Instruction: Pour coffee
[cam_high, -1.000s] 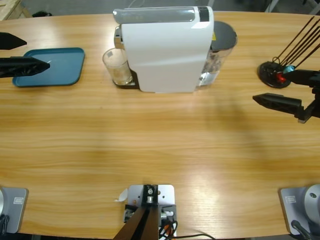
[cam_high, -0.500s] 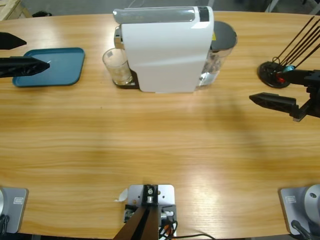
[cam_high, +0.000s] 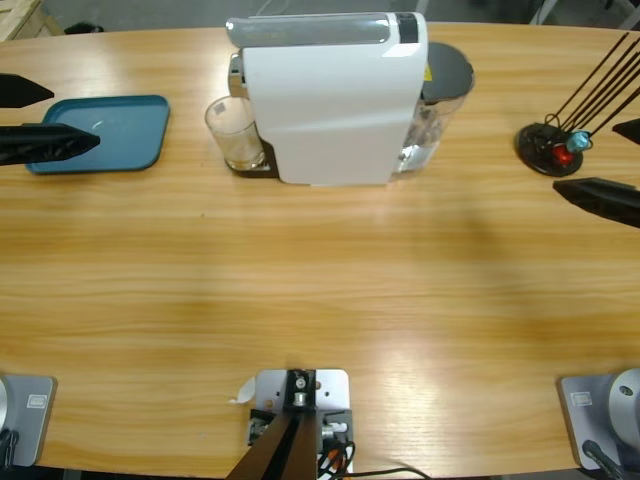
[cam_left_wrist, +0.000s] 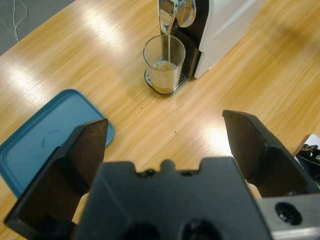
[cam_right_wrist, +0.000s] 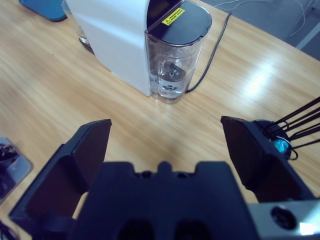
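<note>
Coffee (cam_left_wrist: 163, 66) lies shallow in a clear glass (cam_left_wrist: 164, 70), a thin stream falling into it from the spout of the white coffee machine (cam_high: 335, 100). Beside them sits a blue tray (cam_high: 100, 133). The left gripper (cam_high: 45, 118) hovers over the tray's edge, jaws spread wide and empty. The right gripper (cam_right_wrist: 167, 145), probably near the capsule rack (cam_high: 552, 148), is likewise spread wide, empty.

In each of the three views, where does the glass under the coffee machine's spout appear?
High view: the glass stands upper left of centre, against the white coffee machine.
Left wrist view: glass at top centre, coffee streaming in from the spout.
Right wrist view: only an edge of the glass shows, top left, behind the machine.
Shared landmark: the coffee machine, and the blue tray.
</note>
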